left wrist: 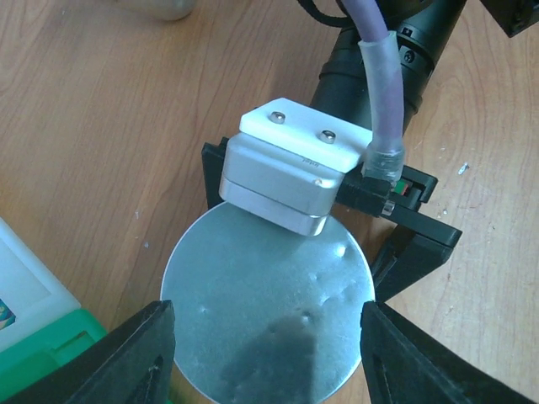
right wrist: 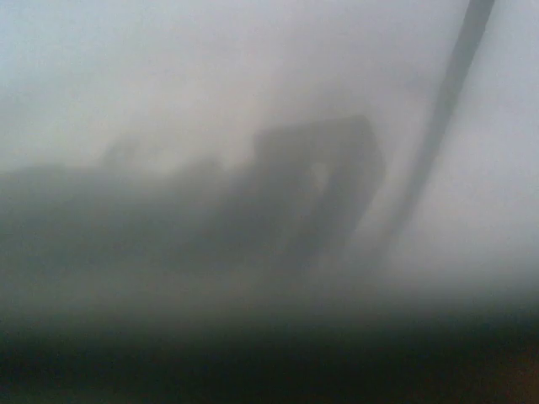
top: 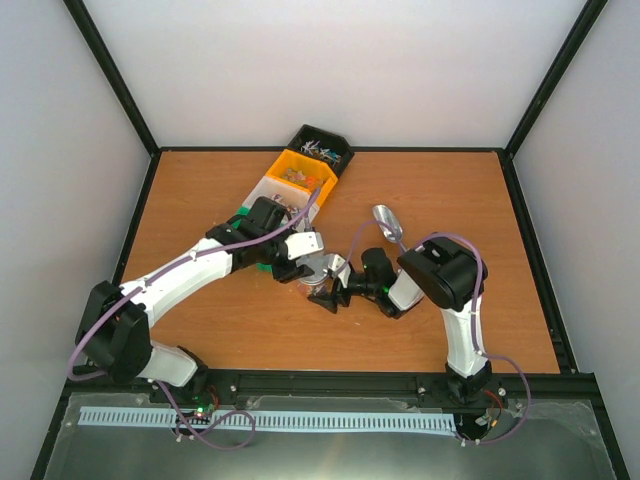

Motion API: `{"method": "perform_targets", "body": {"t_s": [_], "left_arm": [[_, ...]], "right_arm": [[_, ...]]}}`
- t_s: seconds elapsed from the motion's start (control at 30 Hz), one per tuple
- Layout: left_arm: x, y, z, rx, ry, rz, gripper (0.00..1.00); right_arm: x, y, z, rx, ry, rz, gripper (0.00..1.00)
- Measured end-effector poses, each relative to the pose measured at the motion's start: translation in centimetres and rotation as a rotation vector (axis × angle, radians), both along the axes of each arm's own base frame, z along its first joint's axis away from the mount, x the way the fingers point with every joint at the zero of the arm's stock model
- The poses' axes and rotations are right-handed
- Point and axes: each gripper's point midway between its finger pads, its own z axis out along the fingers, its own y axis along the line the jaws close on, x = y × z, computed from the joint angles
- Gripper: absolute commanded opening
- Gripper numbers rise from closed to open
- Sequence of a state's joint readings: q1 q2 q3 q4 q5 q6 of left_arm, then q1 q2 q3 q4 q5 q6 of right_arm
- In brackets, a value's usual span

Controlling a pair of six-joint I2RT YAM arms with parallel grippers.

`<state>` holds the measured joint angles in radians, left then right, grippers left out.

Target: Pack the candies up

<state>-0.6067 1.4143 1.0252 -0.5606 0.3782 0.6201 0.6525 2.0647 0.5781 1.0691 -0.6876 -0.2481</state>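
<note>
Left gripper (left wrist: 265,310) is over the lidded jar (left wrist: 269,278), its two dark fingers (left wrist: 135,358) parted above the round silver lid. That's not a grasp yet, with the jar standing upright on the table (top: 470,200). The right gripper (top: 335,293) crowds in from the other side, jaws spread wide and holding nothing. Its pale wrist block overhangs the far rim of the lid, and I can't tell whether it actually touches. Its own camera gives only grey blur. Just beyond the right arm's wrist lies a silver spoon (top: 388,224), bowl toward the back wall, apart from the jar. And the candies (top: 322,150)? Not only at the jar: they're also in the small bins toward the back of the table. There's a mixed heap in the black bin (top: 345,158) and more in the orange bin (top: 318,186) touching it. Then come a white bin (top: 268,186) and a green bin (left wrist: 50,349), the row running diagonally down under the left arm's wrist. What's in those last two I can't make out.
</note>
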Motion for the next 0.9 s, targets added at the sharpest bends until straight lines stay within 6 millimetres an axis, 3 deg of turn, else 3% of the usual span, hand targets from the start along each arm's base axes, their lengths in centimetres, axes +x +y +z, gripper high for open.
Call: {"method": "perform_targets", "body": {"t_s": [0.73,0.9], "left_arm": [[-0.7,0.5,-0.7,-0.002,0.038,0.009,0.64],[-0.9,0.9,-1.1,0.002,0.046,0.016,0.64]], "right_arm": [[0.9,1.2,0.2,0.038,-0.019,-0.001,1.00],[1.0,1.4,0.3,0.051,-0.026,0.000,0.93]]}}
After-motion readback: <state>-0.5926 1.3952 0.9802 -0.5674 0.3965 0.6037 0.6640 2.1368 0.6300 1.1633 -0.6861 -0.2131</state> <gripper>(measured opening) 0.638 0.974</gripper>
